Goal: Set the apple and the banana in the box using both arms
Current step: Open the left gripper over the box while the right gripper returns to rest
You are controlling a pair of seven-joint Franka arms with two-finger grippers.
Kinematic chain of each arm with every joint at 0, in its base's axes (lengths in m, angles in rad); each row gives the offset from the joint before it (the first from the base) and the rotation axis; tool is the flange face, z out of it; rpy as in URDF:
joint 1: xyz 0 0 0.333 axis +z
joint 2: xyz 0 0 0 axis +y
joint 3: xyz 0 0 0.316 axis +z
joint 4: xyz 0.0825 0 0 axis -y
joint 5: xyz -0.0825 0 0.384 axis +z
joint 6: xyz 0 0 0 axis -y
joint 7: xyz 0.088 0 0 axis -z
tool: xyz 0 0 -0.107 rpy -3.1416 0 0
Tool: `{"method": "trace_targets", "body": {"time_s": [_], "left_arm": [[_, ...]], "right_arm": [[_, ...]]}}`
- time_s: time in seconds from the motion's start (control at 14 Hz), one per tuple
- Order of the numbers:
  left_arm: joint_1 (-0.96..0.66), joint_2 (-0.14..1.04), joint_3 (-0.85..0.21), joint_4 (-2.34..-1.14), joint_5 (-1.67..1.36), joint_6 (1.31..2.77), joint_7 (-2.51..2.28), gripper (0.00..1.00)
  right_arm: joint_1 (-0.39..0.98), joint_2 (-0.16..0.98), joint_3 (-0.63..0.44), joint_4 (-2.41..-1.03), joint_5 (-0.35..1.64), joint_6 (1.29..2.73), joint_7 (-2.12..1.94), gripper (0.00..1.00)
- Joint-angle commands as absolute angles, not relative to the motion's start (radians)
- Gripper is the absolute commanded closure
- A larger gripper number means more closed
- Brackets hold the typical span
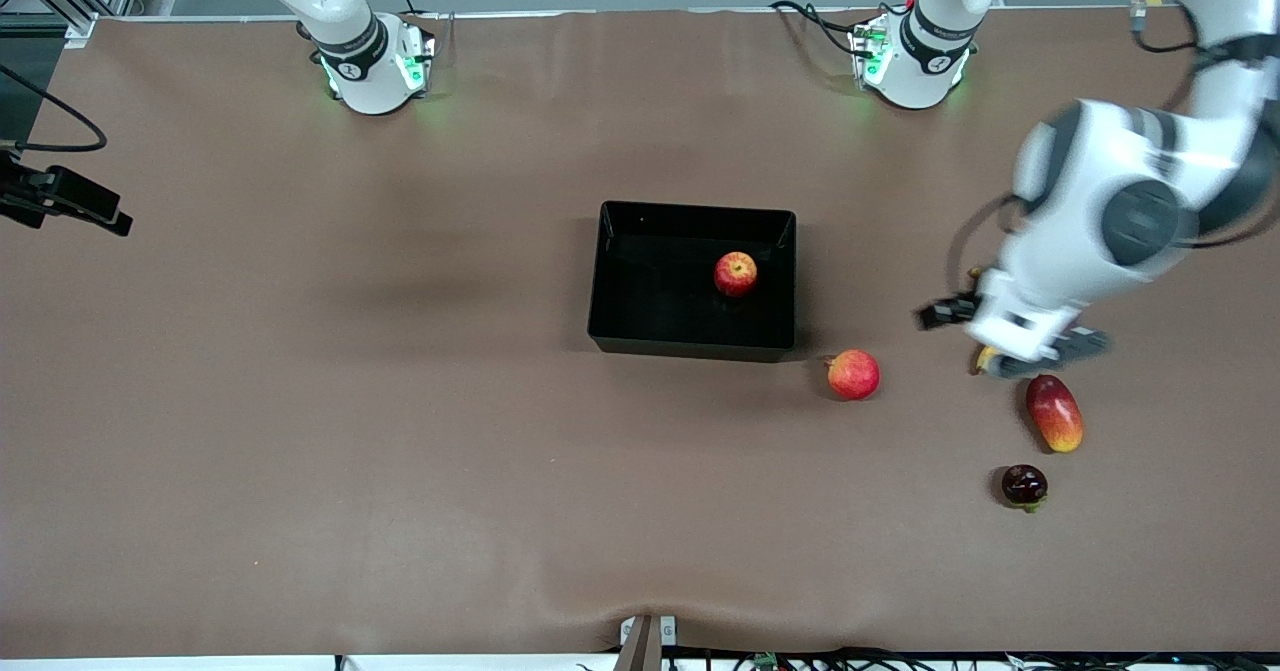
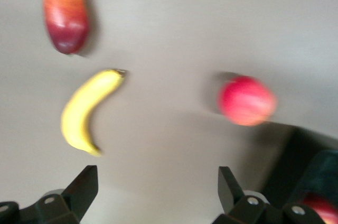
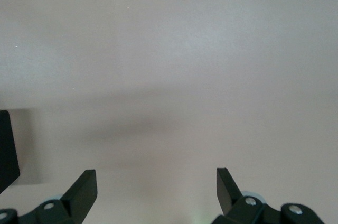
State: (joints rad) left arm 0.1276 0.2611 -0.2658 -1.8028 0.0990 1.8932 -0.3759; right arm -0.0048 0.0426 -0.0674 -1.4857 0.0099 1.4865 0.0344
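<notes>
From the front I see the apple [image 1: 735,274] already in the box [image 1: 602,271], and my left claw [image 1: 1010,336] over the banana [image 1: 987,358], crowded by the mango [image 1: 1054,412].

My left wrist view shows that claw [image 2: 157,189] wide open and empty, the banana [image 2: 86,111] off-centre, so I could close on bare desk [image 2: 174,34].

In the right wrist view my right claw [image 3: 157,189] waits open, empty.

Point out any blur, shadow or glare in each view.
Front view: the left arm is motion-smeared over the banana; soft shadows on the table; the box walls shine. Left wrist view: the whole picture is smeared. Right wrist view: sharp, with a broad soft shadow band.
</notes>
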Motion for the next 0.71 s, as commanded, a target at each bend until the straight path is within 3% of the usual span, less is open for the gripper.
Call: {"method": "trace_targets", "body": {"time_s": [0.0,0.64], "left_arm": [[0.231,0.261,-0.282,-1.914,0.109,1.991,-0.215,0.0],[0.379,0.428,-0.278,-2.094,0.195,2.376,0.048,0.0]], "right_arm": [[-0.005,0.046,-0.061,-1.471,-0.012,1.508,0.038,0.0],[-0.006,0.054,-0.063,-1.471,-0.014,1.535,0.034,0.0]]}}
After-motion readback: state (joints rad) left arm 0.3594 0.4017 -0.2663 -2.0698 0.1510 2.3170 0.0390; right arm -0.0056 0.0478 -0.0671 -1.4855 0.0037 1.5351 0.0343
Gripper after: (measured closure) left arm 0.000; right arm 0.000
